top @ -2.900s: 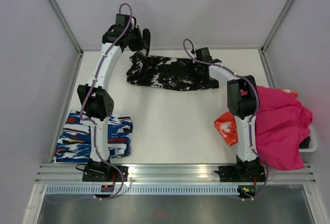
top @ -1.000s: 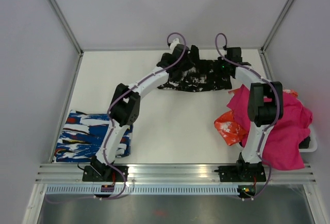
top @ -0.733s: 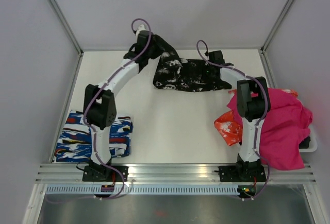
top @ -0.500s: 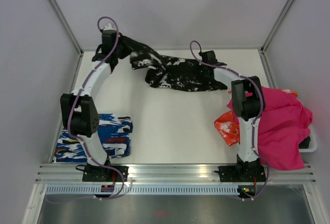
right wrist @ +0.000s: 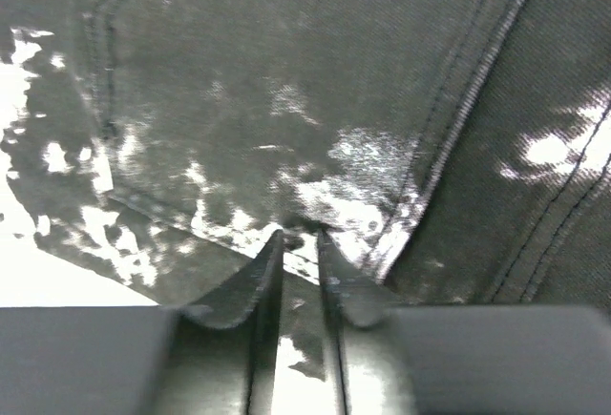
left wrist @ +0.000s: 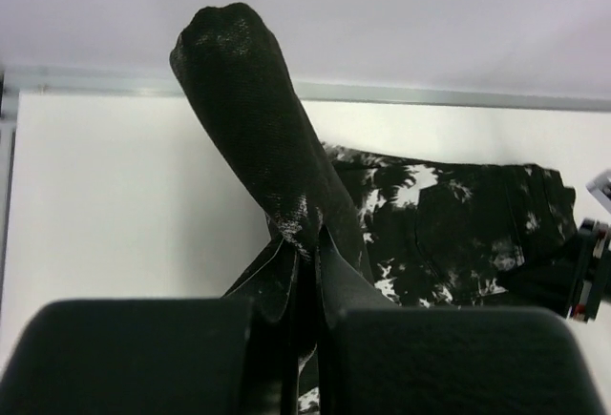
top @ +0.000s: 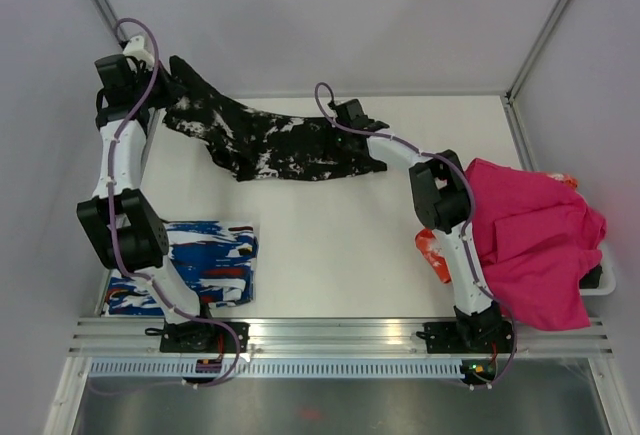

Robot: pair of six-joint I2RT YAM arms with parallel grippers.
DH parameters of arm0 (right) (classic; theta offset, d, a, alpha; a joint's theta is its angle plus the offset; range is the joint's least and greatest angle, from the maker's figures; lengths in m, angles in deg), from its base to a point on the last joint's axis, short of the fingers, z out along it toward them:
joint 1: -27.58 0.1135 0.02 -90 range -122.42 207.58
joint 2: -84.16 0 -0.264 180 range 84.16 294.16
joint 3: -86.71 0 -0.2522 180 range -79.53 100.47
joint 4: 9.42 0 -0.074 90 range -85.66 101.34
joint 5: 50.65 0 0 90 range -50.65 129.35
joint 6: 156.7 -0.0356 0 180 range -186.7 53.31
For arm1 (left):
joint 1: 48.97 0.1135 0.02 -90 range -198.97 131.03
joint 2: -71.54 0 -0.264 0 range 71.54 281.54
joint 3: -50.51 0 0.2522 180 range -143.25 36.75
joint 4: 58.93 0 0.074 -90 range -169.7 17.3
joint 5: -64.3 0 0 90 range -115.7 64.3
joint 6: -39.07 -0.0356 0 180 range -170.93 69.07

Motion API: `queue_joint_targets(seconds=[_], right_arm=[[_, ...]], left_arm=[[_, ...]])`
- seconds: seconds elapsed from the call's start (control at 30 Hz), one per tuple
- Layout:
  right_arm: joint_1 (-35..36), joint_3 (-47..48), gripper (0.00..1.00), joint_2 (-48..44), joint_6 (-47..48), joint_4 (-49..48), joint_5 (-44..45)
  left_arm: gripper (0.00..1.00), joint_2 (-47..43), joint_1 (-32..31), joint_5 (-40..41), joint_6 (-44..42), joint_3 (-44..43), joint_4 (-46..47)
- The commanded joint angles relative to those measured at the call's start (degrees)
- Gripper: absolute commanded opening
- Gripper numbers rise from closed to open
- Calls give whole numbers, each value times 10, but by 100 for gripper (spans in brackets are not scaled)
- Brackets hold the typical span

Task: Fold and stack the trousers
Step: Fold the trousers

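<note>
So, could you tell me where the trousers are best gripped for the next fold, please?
Likely the two ends. The trousers lie stretched in a long strip: the left gripper holds the lifted far-left end from the side, and the right gripper pinches the other end from above, against the table.

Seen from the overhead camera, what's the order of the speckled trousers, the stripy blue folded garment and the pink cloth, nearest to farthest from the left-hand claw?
From the left gripper:
1. trousers: pinched in it, at the far left corner.
2. blue-white-red folded garment: near left edge of the table.
3. magenta cloth: right side, across the table.
</note>
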Motion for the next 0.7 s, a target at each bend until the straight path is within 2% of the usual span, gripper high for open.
queue_joint_targets(seconds=[0.0, 0.17, 0.23, 0.3, 0.43, 0.47, 0.67], right_arm=[[-3, 57, 28, -11, -3, 20, -29], [-12, 80, 40, -78, 22, 51, 24], [-31, 58, 43, -115, 3, 58, 40], [-61, 30, 44, -153, -20, 59, 43], [-113, -112, 49, -226, -52, 22, 54], [-120, -133, 51, -240, -52, 19, 72], [-189, -250, 55, -326, -36, 19, 83]], left_arm=[[2, -3, -14, -79, -124, -62, 24], [2, 42, -23, -130, -91, -182, -22], [2, 53, -47, -125, -82, -225, -52], [2, 59, -84, -105, -85, -230, -61], [2, 73, -175, -25, -117, -206, -77], [2, 79, -197, 23, -120, -206, -93], [2, 135, -349, 128, -132, -217, -123]])
